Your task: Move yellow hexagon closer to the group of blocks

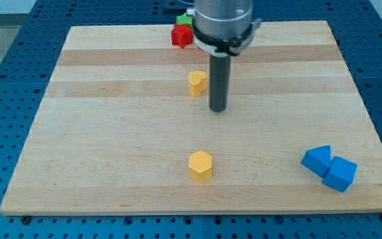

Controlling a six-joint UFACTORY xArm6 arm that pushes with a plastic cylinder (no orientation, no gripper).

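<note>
My tip [218, 108], a bare rod holding nothing, stands just right of the far yellow block [197, 83], while the yellow hexagon [201, 165] lies alone, well nearer and slightly left.

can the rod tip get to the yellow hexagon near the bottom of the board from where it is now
Probably yes. My tip sits above the yellow hexagon in the view, slightly right, with only bare board between them. The other yellow block lies left of the rod, off that path.
</note>
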